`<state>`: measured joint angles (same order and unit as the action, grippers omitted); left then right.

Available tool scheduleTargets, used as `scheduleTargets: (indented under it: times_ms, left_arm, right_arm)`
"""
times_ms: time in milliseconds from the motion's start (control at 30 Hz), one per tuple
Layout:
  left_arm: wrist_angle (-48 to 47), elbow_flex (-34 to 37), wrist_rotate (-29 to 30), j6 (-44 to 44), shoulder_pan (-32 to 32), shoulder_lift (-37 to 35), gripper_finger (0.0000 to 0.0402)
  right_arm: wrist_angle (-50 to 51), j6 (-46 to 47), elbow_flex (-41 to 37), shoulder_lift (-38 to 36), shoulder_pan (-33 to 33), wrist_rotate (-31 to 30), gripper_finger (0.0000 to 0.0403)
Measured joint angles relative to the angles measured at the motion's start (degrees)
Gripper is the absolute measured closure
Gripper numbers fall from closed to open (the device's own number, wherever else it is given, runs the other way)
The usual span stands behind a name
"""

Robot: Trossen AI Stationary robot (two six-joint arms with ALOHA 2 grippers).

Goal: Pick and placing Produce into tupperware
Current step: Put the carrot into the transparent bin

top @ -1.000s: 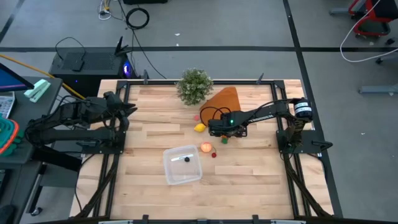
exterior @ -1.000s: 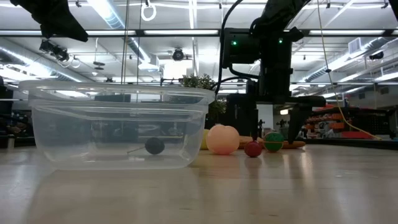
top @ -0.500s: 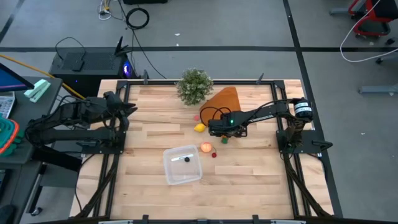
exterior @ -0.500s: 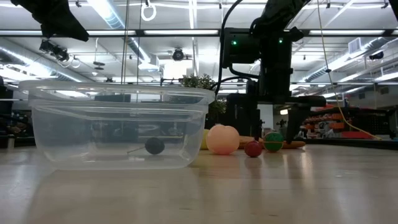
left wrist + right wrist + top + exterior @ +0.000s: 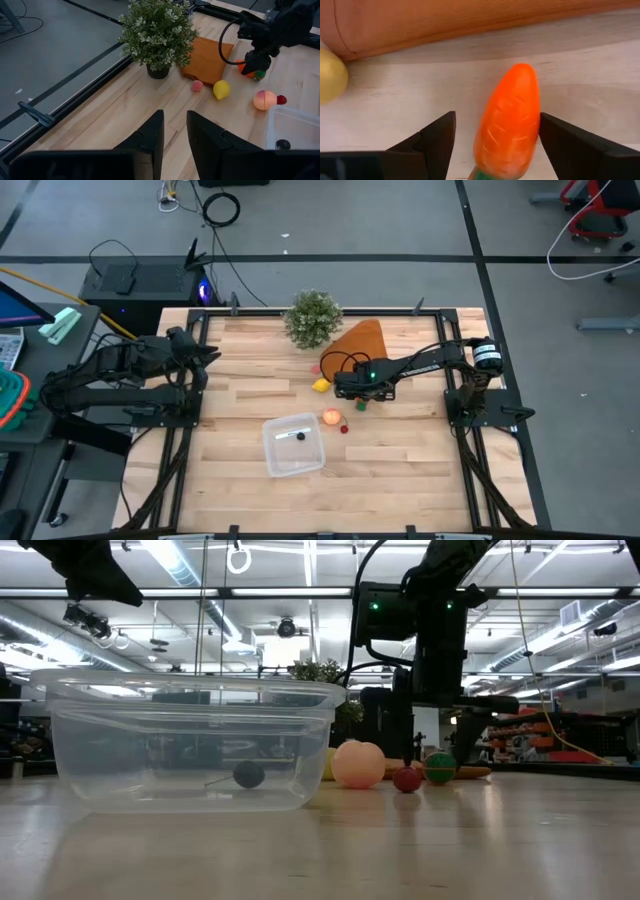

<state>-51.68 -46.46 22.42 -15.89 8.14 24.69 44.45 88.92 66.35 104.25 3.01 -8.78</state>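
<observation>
The clear tupperware [image 5: 293, 445] [image 5: 190, 740] sits on the table near its middle with a small dark bit [image 5: 300, 436] inside. Beside it lie a peach-pink ball [image 5: 331, 417] [image 5: 358, 764] and a red bit [image 5: 344, 428]. The yellow lemon [image 5: 321, 385] and a small pink piece [image 5: 316, 367] lie farther back. My right gripper [image 5: 362, 392] [image 5: 497, 120] is open, pointing down, with one finger on each side of the orange carrot [image 5: 509, 120]. The carrot's green top [image 5: 361, 405] points toward the near edge. My left gripper [image 5: 205, 352] [image 5: 174, 135] waits raised at the table's left, its fingers a narrow gap apart.
A bushy green plant [image 5: 312, 318] stands at the far edge. The orange-brown wedge [image 5: 360, 340] [image 5: 470, 25] lies just behind the carrot. Bare wood lies to the left of the tupperware and along the near edge.
My right gripper has shifted slightly toward the table's left over the carrot. The produce and the tupperware have stayed where they were.
</observation>
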Motion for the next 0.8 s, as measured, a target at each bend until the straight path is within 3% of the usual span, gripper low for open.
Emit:
scheduleTargets:
  times_ms: [800]
  left_arm:
    - [0.0,0.0,0.0,0.0,0.0,0.0,0.0314]
  right_arm:
    - [0.0,0.1,0.0,0.0,0.0,0.1,0.0251]
